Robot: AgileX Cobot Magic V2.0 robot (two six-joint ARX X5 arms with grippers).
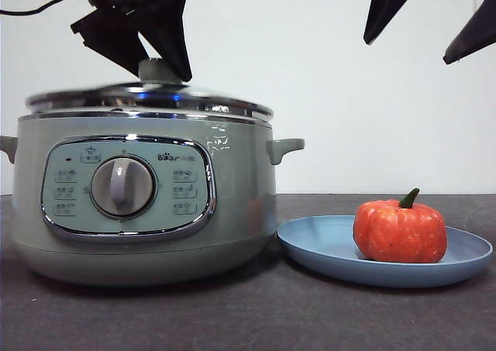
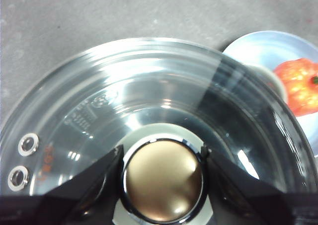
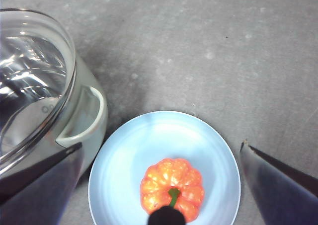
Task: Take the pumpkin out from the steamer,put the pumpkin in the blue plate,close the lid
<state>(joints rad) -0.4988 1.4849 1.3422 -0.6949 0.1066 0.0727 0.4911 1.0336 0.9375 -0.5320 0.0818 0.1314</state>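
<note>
while the left gripper [image 2: 161, 160] clamps the lid [image 1: 147, 97] knob, the pumpkin [image 1: 400, 231] sits stem-up, right gripper [image 3: 164, 185] spread above.

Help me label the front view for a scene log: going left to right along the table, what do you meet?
steamer with the lid on it, its knob flanked by the left gripper → blue plate → pumpkin on that plate.
</note>
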